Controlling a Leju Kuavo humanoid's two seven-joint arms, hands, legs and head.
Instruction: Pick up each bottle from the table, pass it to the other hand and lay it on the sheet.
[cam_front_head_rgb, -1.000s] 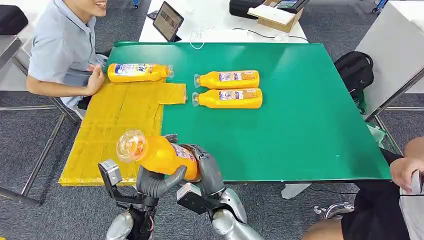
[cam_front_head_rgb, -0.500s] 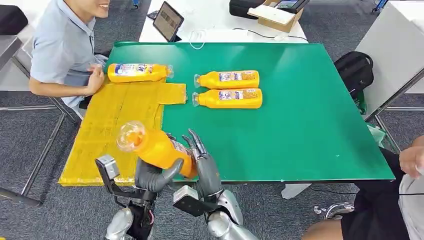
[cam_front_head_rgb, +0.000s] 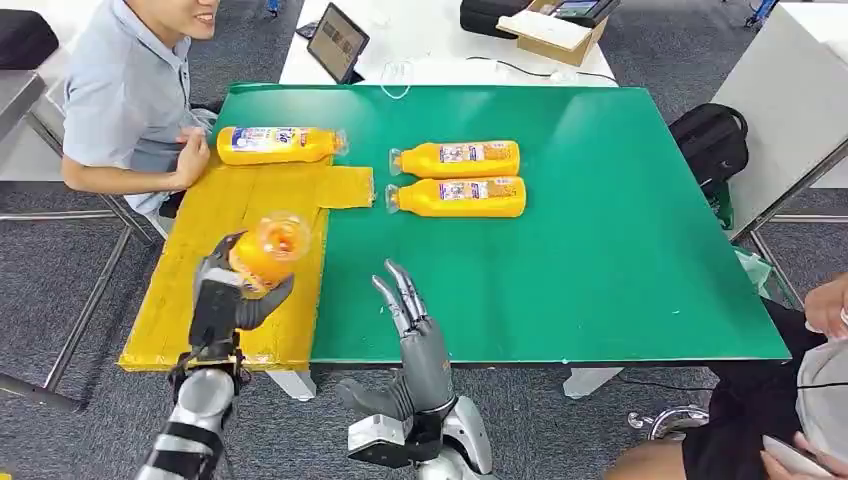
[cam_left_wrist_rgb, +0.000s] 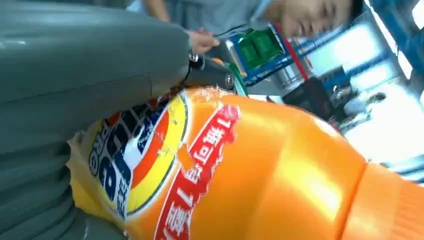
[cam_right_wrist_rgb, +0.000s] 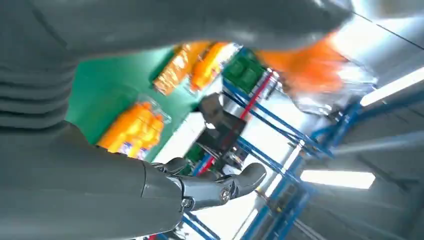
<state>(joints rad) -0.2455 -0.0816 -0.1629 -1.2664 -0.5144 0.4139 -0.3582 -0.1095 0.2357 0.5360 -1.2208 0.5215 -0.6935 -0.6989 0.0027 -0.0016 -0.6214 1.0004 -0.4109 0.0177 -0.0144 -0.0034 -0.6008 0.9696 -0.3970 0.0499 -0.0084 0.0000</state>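
My left hand (cam_front_head_rgb: 222, 296) grips an orange detergent bottle (cam_front_head_rgb: 268, 250) above the yellow sheet (cam_front_head_rgb: 240, 230), its clear base turned toward the camera. The left wrist view shows the same bottle (cam_left_wrist_rgb: 240, 170) close up, label and orange body against my hand (cam_left_wrist_rgb: 75, 90). My right hand (cam_front_head_rgb: 415, 335) stands open at the table's near edge, fingers spread and pointing up, holding nothing. A second bottle (cam_front_head_rgb: 277, 144) lies on the sheet's far end. Two further bottles (cam_front_head_rgb: 457, 158) (cam_front_head_rgb: 458, 196) lie side by side on the green table (cam_front_head_rgb: 600, 240).
A person in a grey shirt (cam_front_head_rgb: 125, 90) sits at the far left, one hand (cam_front_head_rgb: 190, 160) by the sheet. Another person's arm (cam_front_head_rgb: 825, 310) shows at the right edge. A tablet (cam_front_head_rgb: 335, 42) and a box (cam_front_head_rgb: 555, 30) lie on the white table behind.
My right hand let go of the bottle and spread open. My left hand carried the bottle left and away, from the near table edge to above the sheet.
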